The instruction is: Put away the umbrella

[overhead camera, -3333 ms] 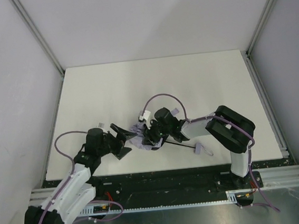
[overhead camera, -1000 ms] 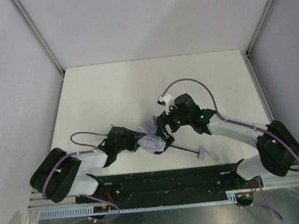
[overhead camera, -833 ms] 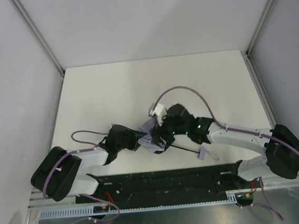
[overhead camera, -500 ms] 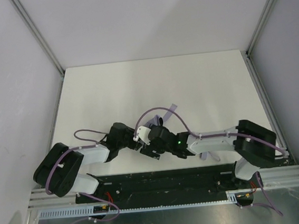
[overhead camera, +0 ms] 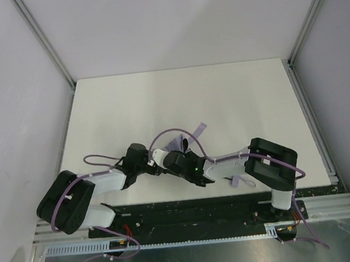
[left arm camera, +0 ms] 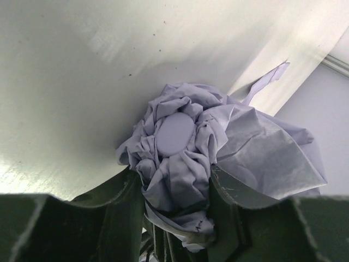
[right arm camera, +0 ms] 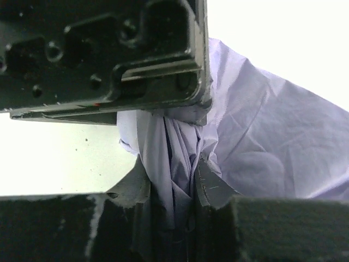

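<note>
Top external view, lower centre: my right gripper has swung in beside my left gripper | both pinched shut on the bunched umbrella | canopy gathered; probably ready for strapping closed.

1. White table, flat and matt, with a few tiny dark specks on its top in the left wrist view.
2. Pale grey walls closing it in at 9, 12 and 3 o'clock.
3. Silver metal posts slanting up from the far corners: one at 10 o'clock, one at 2 o'clock.
4. Black plate along the near edge at 6 o'clock.
5. Silver rail lying crosswise beside that plate.
6. White slotted cable duct nearer still, then a dull grey metal sheet at the bottom.
</note>
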You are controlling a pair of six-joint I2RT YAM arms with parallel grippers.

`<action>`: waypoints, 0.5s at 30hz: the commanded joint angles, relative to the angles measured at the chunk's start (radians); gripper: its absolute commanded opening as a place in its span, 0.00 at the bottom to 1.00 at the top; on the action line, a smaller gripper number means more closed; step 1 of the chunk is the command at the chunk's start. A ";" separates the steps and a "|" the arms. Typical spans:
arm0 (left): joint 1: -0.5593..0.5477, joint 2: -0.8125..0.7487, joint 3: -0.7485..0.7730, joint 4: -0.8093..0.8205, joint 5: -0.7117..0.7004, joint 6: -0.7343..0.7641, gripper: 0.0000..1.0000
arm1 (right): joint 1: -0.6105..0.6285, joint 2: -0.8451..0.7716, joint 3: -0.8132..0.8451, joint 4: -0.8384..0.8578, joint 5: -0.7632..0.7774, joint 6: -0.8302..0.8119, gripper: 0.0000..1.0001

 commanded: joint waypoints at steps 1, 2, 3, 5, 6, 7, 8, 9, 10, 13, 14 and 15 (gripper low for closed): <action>-0.003 -0.005 -0.034 -0.277 0.016 0.082 0.01 | -0.077 0.093 -0.017 -0.202 -0.150 0.160 0.03; 0.002 -0.020 -0.020 -0.277 0.010 0.107 0.08 | -0.093 0.096 -0.021 -0.213 -0.203 0.170 0.01; 0.010 -0.039 -0.005 -0.276 0.000 0.138 0.20 | -0.112 0.102 -0.026 -0.215 -0.285 0.175 0.01; 0.037 -0.090 0.023 -0.257 -0.019 0.227 0.45 | -0.152 0.120 -0.038 -0.202 -0.426 0.174 0.00; 0.058 -0.132 0.031 -0.232 -0.027 0.280 0.55 | -0.171 0.128 -0.040 -0.194 -0.486 0.176 0.00; 0.079 -0.180 0.035 -0.211 -0.037 0.330 0.62 | -0.193 0.135 -0.041 -0.187 -0.547 0.184 0.00; 0.098 -0.228 0.036 -0.193 -0.047 0.372 0.70 | -0.214 0.140 -0.042 -0.179 -0.606 0.195 0.00; 0.117 -0.277 0.037 -0.180 -0.053 0.413 0.81 | -0.236 0.144 -0.042 -0.172 -0.662 0.207 0.00; 0.138 -0.324 0.039 -0.173 -0.054 0.454 0.90 | -0.256 0.148 -0.042 -0.166 -0.708 0.220 0.00; 0.202 -0.450 0.032 -0.176 -0.022 0.527 0.98 | -0.320 0.165 -0.042 -0.160 -0.849 0.254 0.00; 0.222 -0.487 0.020 -0.180 -0.005 0.529 0.99 | -0.342 0.173 -0.040 -0.160 -0.896 0.271 0.00; 0.239 -0.516 0.005 -0.182 0.016 0.524 0.99 | -0.363 0.180 -0.039 -0.141 -0.938 0.291 0.00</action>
